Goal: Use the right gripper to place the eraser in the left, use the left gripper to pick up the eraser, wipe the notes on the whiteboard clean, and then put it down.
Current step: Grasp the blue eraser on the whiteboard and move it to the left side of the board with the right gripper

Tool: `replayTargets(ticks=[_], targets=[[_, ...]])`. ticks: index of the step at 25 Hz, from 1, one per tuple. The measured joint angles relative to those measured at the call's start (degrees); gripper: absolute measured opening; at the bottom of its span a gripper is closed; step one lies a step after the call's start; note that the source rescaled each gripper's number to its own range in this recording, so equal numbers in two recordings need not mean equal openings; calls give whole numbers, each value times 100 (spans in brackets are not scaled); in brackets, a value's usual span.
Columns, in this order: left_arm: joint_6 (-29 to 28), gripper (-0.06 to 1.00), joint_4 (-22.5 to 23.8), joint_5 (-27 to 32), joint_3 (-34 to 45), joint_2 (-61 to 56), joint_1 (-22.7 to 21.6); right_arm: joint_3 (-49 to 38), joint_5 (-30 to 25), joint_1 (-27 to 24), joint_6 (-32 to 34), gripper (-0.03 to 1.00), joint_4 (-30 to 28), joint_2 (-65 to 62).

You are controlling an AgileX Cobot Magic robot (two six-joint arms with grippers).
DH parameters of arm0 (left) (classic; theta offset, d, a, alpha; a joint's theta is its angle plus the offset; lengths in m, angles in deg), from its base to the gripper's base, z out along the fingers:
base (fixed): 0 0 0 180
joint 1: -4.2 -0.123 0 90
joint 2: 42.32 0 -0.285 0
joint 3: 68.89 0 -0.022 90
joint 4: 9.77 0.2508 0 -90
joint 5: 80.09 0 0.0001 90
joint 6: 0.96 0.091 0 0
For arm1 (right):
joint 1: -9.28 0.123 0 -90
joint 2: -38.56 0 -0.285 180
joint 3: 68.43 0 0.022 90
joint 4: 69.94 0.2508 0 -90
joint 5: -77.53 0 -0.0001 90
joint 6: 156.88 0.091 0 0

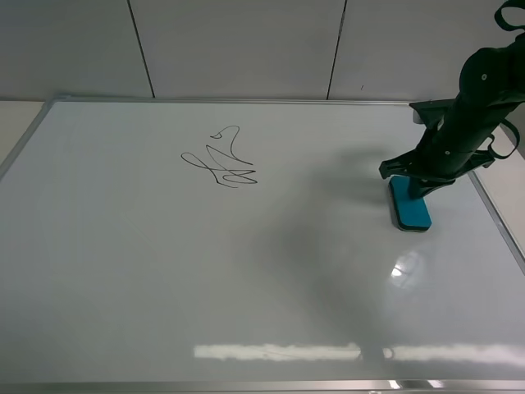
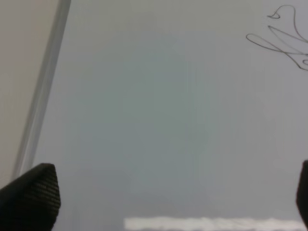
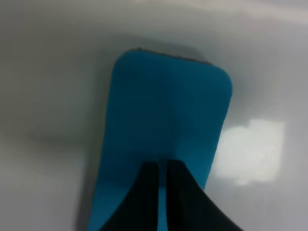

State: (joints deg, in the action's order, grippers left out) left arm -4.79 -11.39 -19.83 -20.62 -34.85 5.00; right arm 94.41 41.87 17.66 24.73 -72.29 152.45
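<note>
My left gripper (image 2: 168, 199) hung with its jaws wide over the bare whiteboard (image 1: 246, 271). My right gripper (image 3: 162, 167), jaws pinched shut on nothing, sat over the eraser (image 1: 408, 205), which lay flat near the board's right edge. I judged it must open, straddle the eraser's narrow sides, then close. The notes (image 1: 223, 160) lay farther off, unwiped.

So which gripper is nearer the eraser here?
Right. The right gripper, shut, is directly over the eraser near the right edge of the whiteboard. The left gripper hangs open over the board's left side, beyond the notes, with no eraser in its view.
</note>
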Motion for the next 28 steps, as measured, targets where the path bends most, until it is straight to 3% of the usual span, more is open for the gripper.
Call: replayTargets(ticks=[28], targets=[[0, 100, 0, 0, 0, 0, 0, 56, 206, 2, -40, 0, -82, 265]])
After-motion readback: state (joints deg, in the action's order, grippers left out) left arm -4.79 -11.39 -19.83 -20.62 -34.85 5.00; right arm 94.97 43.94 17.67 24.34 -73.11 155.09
